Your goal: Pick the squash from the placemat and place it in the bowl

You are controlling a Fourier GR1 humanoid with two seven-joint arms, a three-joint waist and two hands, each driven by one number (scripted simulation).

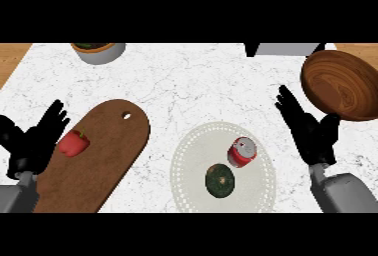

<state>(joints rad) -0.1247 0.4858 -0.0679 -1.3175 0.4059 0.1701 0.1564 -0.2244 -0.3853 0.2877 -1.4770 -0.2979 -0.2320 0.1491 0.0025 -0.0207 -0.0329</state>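
The squash (220, 180) lies on the placemat (193, 145), beside a red can (242, 152). The right robot hand (310, 131), fingers spread, is between placemat and bowl (341, 85). The left robot hand (33, 137) is spread at the counter's left edge.

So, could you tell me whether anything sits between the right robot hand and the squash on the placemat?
Yes, partly. A red can lies on the placemat, up and right of the dark green squash, roughly between it and the open right robot hand. From squash to wooden bowl, the same can lies near the path.
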